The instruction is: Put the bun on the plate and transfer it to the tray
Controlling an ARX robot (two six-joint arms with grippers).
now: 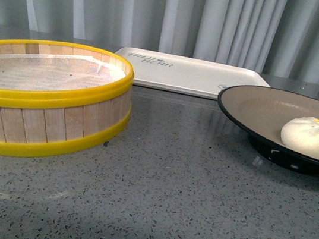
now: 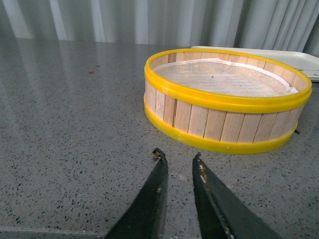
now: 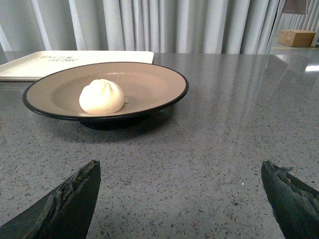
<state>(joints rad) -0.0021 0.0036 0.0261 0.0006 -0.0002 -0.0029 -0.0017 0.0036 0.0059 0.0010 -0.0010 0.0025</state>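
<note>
Bun sits on the plate; my right end effector gapes wide, empty; my left end effector barely parted, empty.

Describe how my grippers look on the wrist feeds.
Left gripper: two slim, near-black fingers tapering to points, pale scuffs at the tips. Right gripper: broader dark wedge-shaped fingers with rough, worn edges. No cables or markings show; the front view shows neither arm.
</note>
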